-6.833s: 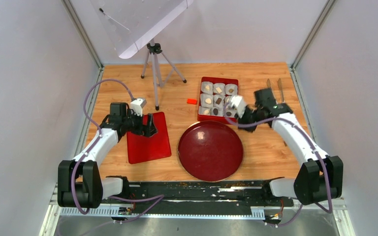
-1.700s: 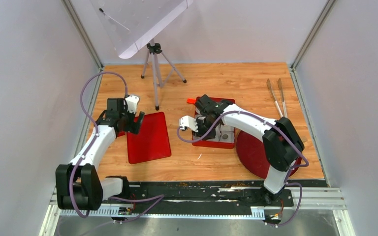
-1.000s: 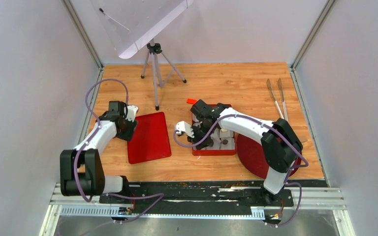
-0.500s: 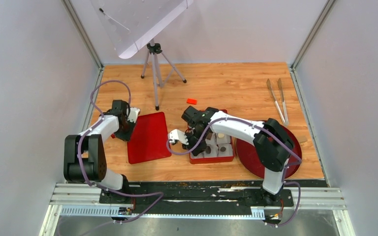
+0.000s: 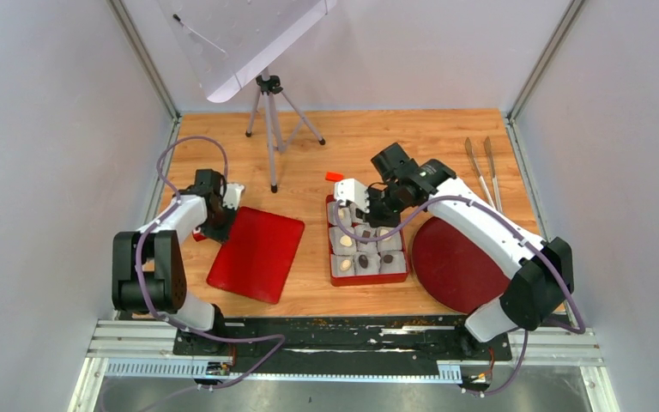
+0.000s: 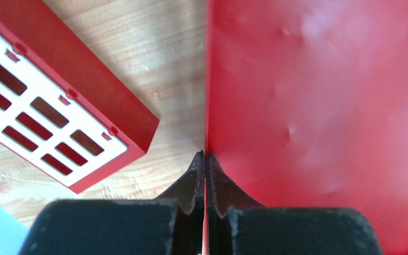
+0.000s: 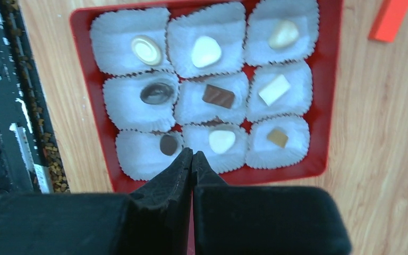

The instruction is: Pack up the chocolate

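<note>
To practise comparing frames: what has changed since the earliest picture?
The tray of chocolate came nearer; the plate went right. The left gripper shut on the lid edge and turned it. The right gripper, shut, hovers over the tray. Tongs, tripod, orange block stayed.

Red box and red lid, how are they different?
The red box has raised walls and holds nine white paper cups with chocolates; the red lid looks flat and bare. The red box sits nearly straight; the red lid lies slanted, its edge pinched by the left gripper. Both are red with rounded corners.
</note>
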`<state>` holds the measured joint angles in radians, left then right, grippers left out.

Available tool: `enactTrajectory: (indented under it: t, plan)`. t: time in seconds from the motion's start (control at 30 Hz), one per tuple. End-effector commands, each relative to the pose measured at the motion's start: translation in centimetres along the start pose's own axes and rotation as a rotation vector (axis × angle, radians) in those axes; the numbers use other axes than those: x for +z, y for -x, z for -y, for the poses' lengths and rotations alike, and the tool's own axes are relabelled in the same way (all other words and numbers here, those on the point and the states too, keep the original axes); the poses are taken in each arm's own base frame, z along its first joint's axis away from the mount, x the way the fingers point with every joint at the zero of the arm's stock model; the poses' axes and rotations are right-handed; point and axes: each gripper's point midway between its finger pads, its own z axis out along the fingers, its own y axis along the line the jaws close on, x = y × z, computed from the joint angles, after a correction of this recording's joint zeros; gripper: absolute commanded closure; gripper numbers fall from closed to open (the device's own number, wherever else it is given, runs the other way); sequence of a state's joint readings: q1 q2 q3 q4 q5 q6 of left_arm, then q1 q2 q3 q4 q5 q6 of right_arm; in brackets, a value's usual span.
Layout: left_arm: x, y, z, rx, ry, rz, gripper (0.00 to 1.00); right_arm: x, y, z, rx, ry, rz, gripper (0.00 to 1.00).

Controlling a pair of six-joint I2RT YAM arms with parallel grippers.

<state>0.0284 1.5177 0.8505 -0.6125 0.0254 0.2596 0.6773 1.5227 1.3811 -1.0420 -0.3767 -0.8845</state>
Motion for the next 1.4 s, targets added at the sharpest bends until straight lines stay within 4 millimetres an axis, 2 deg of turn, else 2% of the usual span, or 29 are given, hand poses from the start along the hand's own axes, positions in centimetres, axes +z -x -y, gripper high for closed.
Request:
enactTrajectory:
  t: [0.0,0.2,0.4,0.53,0.6,0.67,0.9,0.93,0.97,1.0,1.17,1.37]
  plan:
    - [-3.9,3.6,0.4,-0.01,-0.043,0.146,1.0,-1.6,-0.5,1.7,0.007,-0.091,-0.005,0.95]
    - [-8.2,6.3,2.4,0.035,-0.139,0.327,1.0,-2.2,-0.6,4.0,0.037,-0.168,0.01,0.96]
    - [-12.3,8.0,2.8,0.097,-0.143,0.463,1.0,-3.0,-1.3,6.9,0.12,-0.228,0.019,0.96]
    - [-14.5,9.1,3.6,0.146,-0.151,0.536,1.0,-3.3,-1.0,8.0,0.142,-0.246,0.033,0.94]
    - [-15.2,9.7,4.7,0.187,-0.163,0.56,1.0,-3.5,-0.6,8.3,0.156,-0.251,0.049,0.93]
    - [-16.1,10.2,5.2,0.217,-0.167,0.59,1.0,-3.8,0.6,8.2,0.176,-0.224,0.093,0.87]
    - [-18.1,11.2,6.8,0.343,-0.168,0.687,1.0,-4.5,7.3,7.9,0.21,-0.046,0.342,0.44]
    - [-18.4,11.3,7.0,0.36,-0.164,0.703,1.0,-4.3,8.2,7.9,0.212,-0.008,0.377,0.42]
    - [-18.8,11.4,7.1,0.377,-0.161,0.718,1.0,-3.8,9.0,7.9,0.217,0.037,0.407,0.32]
    - [-19.2,11.5,7.3,0.388,-0.164,0.735,1.0,-3.5,9.7,8.1,0.228,0.069,0.434,0.28]
    - [-21.7,11.4,8.5,0.447,-0.18,0.872,1.0,-2.5,13.1,8.8,0.244,0.203,0.538,0.25]
    - [-23.0,12.0,10.2,0.487,-0.251,0.947,1.0,-1.9,15.2,7.6,0.248,0.339,0.607,0.27]
